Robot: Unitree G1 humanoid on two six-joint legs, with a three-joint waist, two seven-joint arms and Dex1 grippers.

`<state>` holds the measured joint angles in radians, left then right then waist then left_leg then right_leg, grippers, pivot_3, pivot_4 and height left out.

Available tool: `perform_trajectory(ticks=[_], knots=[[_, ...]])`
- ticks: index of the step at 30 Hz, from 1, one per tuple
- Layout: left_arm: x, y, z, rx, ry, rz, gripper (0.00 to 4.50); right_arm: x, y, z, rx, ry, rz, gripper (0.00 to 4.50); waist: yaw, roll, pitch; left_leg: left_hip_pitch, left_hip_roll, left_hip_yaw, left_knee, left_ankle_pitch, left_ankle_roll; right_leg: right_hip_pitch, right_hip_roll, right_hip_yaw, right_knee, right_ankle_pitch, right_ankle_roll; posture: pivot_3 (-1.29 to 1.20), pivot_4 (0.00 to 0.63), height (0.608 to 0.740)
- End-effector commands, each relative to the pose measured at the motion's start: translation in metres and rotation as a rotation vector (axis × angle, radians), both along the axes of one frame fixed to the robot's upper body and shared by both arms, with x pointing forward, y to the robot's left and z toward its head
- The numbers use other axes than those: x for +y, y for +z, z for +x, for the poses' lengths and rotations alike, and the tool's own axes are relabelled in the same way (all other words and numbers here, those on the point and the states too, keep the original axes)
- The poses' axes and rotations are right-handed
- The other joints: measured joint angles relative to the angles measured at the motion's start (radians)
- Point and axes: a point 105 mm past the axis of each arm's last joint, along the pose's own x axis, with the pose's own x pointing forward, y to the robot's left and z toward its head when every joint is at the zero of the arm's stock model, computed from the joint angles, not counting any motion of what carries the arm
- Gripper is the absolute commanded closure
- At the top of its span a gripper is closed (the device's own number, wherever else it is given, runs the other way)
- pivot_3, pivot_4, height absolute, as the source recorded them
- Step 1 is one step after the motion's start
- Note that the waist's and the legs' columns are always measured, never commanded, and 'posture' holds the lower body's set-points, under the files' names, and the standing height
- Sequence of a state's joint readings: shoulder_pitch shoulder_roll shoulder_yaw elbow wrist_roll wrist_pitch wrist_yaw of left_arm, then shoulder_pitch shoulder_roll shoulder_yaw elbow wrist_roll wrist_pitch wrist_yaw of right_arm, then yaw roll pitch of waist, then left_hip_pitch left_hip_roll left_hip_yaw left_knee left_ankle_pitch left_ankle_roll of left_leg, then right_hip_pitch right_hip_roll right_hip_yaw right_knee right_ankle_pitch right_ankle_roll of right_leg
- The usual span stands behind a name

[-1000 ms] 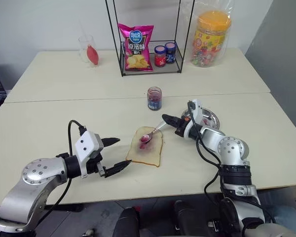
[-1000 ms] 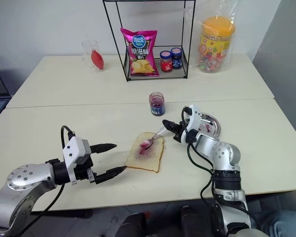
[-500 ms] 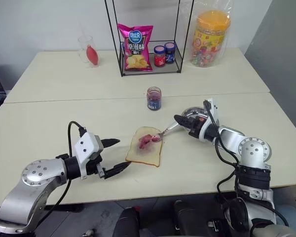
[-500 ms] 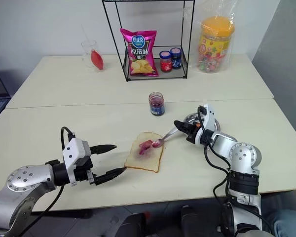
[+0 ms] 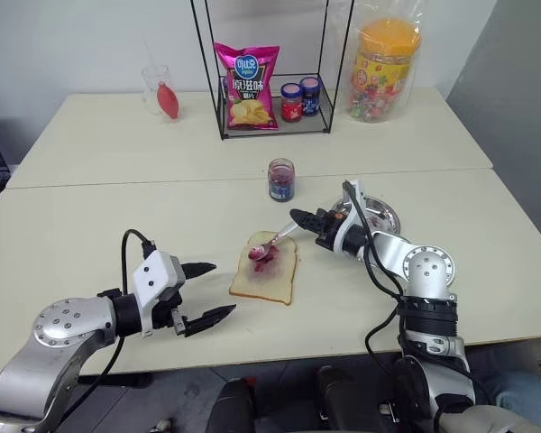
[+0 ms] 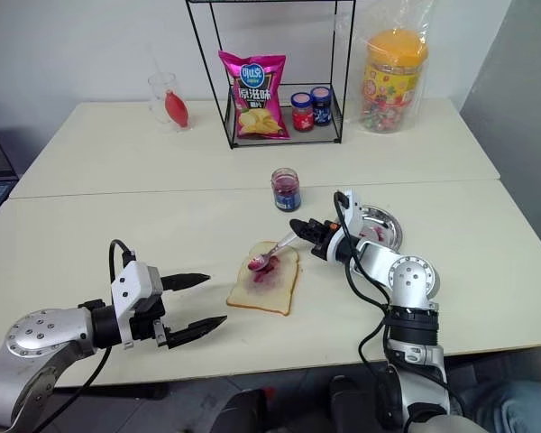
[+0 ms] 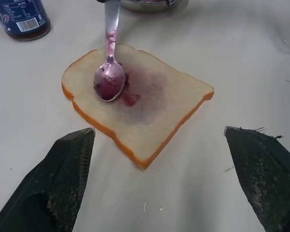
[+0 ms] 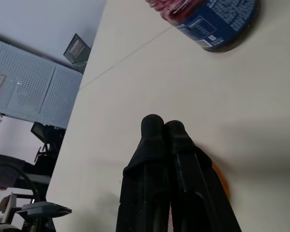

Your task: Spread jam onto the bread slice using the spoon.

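Bright, even light from overhead; soft short shadows lie under the bread slice (image 7: 135, 104) on the pale bench (image 5: 117, 216). Head views are sharp. The right wrist view's black fingers (image 8: 154, 159) look slightly soft.

Left gripper (image 5: 206, 293) spread wide, pointing toward 3 o'clock; right gripper (image 5: 296, 216) pinched tight, aimed toward 9 o'clock.

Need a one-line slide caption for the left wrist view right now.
Spoon bowl, coated in jam, rests on the stained bread slice beyond the open left gripper fingers.
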<state>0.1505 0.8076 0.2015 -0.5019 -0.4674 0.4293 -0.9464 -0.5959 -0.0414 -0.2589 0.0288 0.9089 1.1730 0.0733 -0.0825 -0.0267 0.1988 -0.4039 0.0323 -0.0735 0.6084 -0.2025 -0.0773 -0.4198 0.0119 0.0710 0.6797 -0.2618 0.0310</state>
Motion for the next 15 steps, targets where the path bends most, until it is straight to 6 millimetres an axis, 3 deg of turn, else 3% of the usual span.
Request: perform_trajectory(ticks=[1, 9, 15], knots=[[-0.003, 0.007, -0.002, -0.038, -0.015, 0.007, 0.0, -0.01, 0.005, -0.004, -0.031, 0.0, -0.008, 4.48, -0.001, 0.0, 0.0, 0.0, 0.0, 0.0, 0.0, 0.0, 0.0, 0.0, 0.0, 0.0, 0.0, 0.0, 0.0, 0.0, 0.15, 0.74], [-0.004, 0.009, -0.003, -0.039, -0.021, 0.008, 0.0, -0.031, 0.01, -0.011, -0.036, -0.008, -0.04, 4.48, 0.0, 0.0, 0.0, 0.0, 0.0, 0.0, 0.0, 0.0, 0.0, 0.0, 0.0, 0.0, 0.0, 0.0, 0.0, 0.0, 0.15, 0.74], [-0.005, 0.01, -0.005, -0.034, -0.024, 0.011, 0.0, -0.04, 0.027, -0.019, -0.079, 0.02, -0.045, 4.48, -0.001, 0.0, 0.0, 0.0, 0.0, 0.0, 0.0, 0.0, 0.0, 0.0, 0.0, 0.0, 0.0, 0.0, 0.0, 0.0, 0.15, 0.74]])
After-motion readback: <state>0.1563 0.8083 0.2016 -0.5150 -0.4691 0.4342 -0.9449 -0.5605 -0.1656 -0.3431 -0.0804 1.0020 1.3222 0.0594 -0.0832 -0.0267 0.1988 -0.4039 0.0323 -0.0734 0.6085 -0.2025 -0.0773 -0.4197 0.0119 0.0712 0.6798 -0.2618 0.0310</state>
